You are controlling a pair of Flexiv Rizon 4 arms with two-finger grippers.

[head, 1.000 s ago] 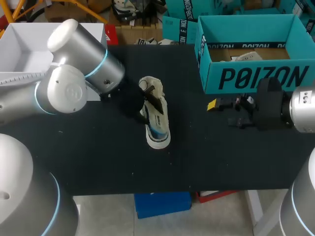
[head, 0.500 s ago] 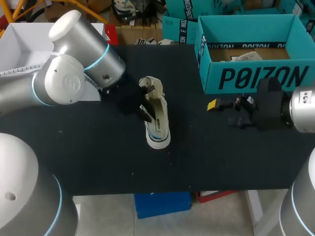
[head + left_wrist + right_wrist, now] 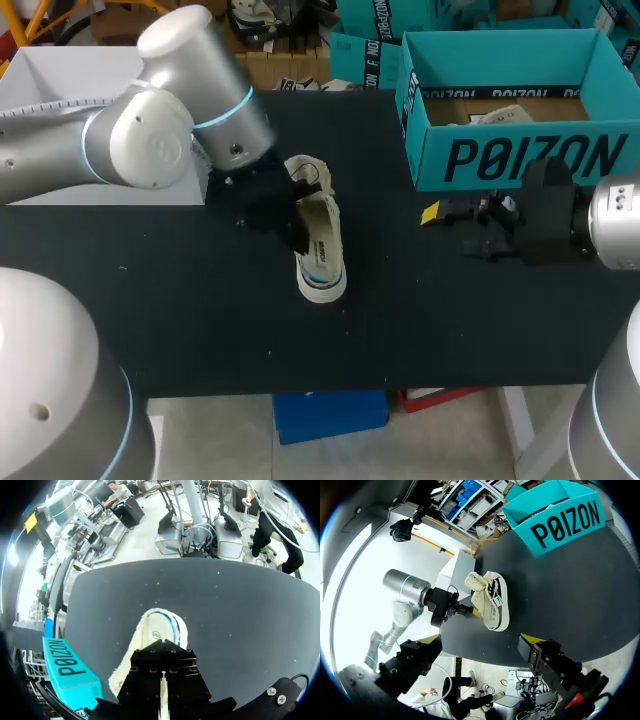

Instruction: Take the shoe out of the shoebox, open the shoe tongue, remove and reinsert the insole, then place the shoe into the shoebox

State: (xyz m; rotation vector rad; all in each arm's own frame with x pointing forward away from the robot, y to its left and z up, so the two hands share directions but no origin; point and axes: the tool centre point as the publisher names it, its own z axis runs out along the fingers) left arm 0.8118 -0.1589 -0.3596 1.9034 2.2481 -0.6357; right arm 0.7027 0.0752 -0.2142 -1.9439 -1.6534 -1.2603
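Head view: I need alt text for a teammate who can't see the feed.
A white shoe lies in the middle of the black table, with the left arm's end effector at its opening. The open teal shoebox stands at the far right, and the right arm's end effector is just in front of it, apart from the shoe.

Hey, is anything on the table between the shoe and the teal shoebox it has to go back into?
Nothing lies on the black table between the shoe and the shoebox. Only the right gripper sits close by, just in front of the box's front wall, beside the straight route.
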